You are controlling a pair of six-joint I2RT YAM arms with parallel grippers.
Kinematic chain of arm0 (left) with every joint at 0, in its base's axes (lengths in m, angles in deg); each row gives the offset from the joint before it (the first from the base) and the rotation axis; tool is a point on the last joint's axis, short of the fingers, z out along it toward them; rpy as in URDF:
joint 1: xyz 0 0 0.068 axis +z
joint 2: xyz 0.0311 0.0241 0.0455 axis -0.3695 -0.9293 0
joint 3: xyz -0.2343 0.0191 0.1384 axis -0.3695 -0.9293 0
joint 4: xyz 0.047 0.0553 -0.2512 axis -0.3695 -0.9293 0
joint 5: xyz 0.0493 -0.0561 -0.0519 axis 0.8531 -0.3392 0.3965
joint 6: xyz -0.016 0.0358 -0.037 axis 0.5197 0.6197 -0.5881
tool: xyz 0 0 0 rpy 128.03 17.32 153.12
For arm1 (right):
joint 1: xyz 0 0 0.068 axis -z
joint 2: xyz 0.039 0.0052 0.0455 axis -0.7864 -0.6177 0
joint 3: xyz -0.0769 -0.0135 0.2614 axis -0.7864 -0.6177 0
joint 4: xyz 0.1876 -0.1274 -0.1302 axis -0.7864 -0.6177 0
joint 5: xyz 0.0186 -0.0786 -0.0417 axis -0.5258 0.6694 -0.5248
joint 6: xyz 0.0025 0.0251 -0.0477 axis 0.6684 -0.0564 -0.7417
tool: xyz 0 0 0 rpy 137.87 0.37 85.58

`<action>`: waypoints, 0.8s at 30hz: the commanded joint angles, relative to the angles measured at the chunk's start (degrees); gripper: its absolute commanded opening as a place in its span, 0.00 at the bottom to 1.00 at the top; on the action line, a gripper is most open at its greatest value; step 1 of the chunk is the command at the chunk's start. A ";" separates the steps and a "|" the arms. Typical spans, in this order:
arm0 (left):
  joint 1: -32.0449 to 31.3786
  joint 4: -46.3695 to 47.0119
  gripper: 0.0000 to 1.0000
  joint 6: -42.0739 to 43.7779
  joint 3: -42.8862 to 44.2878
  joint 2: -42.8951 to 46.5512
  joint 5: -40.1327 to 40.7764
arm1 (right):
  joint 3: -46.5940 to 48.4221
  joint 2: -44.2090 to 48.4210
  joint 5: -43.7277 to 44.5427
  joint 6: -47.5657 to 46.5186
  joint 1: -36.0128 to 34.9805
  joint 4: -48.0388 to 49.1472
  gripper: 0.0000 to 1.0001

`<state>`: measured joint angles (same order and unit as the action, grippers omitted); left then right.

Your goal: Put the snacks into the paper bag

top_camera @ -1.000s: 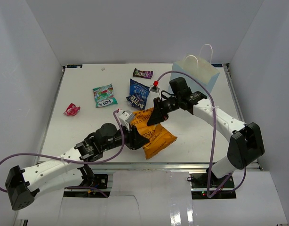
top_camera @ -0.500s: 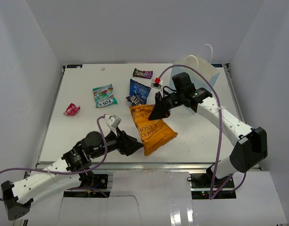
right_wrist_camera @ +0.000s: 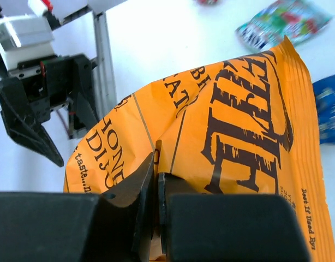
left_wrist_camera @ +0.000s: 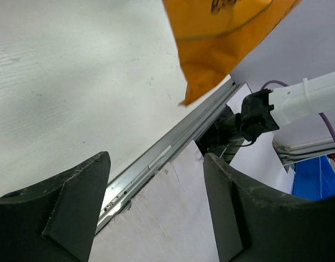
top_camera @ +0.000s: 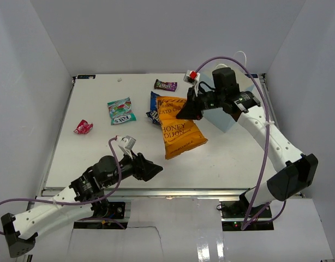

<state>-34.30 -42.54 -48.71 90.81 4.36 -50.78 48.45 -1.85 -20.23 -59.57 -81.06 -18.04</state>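
Orange chip bag (top_camera: 178,128) hangs above the middle of the desk (top_camera: 96,150), right side pinched in the right claw (top_camera: 185,112), presumably for carrying to the light blue paper bag (top_camera: 221,118) at the far right corner. The left claw (top_camera: 151,170) gapes empty by the near edge.

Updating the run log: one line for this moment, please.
right claw: shut on chip bag, held off table beside paper bag | left claw: open, empty, near table edge

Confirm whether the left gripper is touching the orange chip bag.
Apart. Left wrist view shows bare table between the open left gripper and the orange chip bag.
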 commanded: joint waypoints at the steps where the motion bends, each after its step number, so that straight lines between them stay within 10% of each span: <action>1: 0.00 -0.99 0.79 -0.80 0.55 1.51 3.96 | 7.83 3.39 1.89 -2.69 1.00 2.20 0.08; 12: 0.00 -1.08 0.80 0.26 1.61 1.16 6.51 | 39.46 -6.26 7.16 -0.93 16.90 5.88 0.08; 24: 0.00 -0.73 0.80 0.34 0.64 2.48 6.60 | 45.73 -12.60 18.42 -11.04 28.33 16.51 0.08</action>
<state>-34.30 -43.63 -48.93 90.90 6.46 -44.86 91.88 -14.39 -6.66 -66.69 -54.31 -9.95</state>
